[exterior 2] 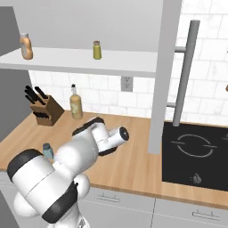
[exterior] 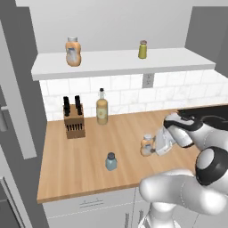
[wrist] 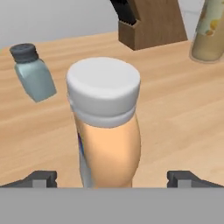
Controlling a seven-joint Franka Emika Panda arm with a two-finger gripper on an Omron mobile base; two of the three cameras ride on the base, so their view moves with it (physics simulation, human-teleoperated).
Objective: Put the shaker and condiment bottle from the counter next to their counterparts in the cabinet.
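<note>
Nearest the hand camera stood the condiment bottle [wrist: 107,131], upright on the table [exterior: 80,156], between the wide-open jaws of the gripper [wrist: 111,178], which held nothing. Beside it, apart, stood the shaker [wrist: 33,72].

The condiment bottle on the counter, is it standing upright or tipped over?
Upright. In the hand view the condiment bottle stands on the counter with its pale cap on top, between the open gripper's fingertips.

I count two squat orange bottles: one on desk [exterior: 146,145], one on shelf [exterior: 73,51]. Two shakers: blue-grey [exterior: 111,161], olive-green [exterior: 143,49]. One amber bottle [exterior: 102,107], one knife block [exterior: 74,118].
</note>
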